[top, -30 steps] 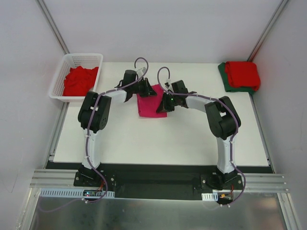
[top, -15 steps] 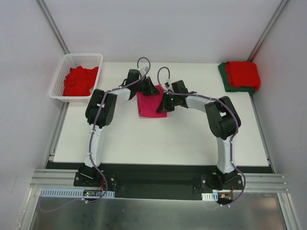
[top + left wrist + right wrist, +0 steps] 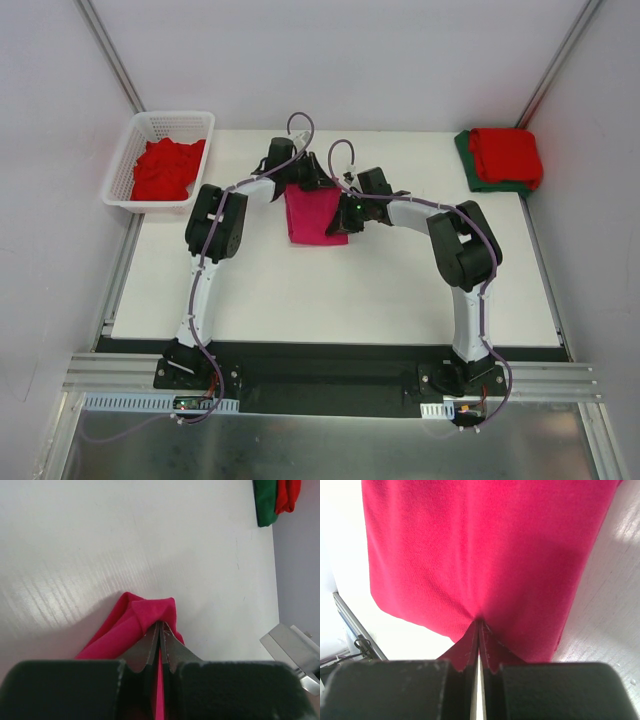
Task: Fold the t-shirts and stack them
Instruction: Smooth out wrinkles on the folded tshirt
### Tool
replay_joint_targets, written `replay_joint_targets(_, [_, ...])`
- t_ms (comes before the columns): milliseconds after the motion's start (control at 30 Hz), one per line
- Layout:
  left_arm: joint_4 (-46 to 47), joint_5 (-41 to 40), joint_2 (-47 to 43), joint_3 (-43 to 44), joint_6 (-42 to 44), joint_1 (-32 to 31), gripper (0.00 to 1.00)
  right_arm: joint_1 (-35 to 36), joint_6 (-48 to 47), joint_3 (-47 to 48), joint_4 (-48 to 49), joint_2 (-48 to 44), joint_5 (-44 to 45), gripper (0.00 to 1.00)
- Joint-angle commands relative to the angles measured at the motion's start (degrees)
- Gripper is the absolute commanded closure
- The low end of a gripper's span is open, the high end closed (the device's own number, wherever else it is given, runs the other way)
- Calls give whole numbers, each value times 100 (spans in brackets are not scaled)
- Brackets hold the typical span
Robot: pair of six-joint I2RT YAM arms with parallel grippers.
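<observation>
One magenta-pink soft cloth t-shirt (image 3: 316, 218) is lying folded near the middle of the white desk (image 3: 300, 290), and both grippers are gripping it. The left gripper (image 3: 311, 186) is pinching a bunched fold at the shirt's far edge, its jaws pressed together on the cloth. The right gripper (image 3: 346, 214) is clamping the shirt's right edge the same way. Left of the pink shirt, at the desk's far corner, one white plastic lattice basket (image 3: 206, 132) is holding crumpled red cloth (image 3: 165, 168); how many shirts are in it cannot be told. Well to the right of the pink shirt, one folded red t-shirt (image 3: 507, 155) is resting on one dark green t-shirt (image 3: 468, 165).
</observation>
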Motion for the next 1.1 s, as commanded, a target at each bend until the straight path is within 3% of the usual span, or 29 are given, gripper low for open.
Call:
replay_joint_targets(0, [-57,-87,127,298,45,107,100,-8,-188,-100,-255,16,203,99])
replay_joint_targets(433, [-655,-280,698,1572,45,248,100,-8,-171,-162,-255,-71,203,99])
replay_joint_targets(700, [-638,-227,182,1529,44,432,100,1,-153,-197,-255,-142,194,99])
replay_joint_targets(867, [-226,-228,-802,380,141,503,100,1,-153,-180,-264,-159,194,99])
replay_joint_targets(1067, [679,-245,-2288,-1923,-104,564,100,-8,-145,-83,-299,-124,150,99])
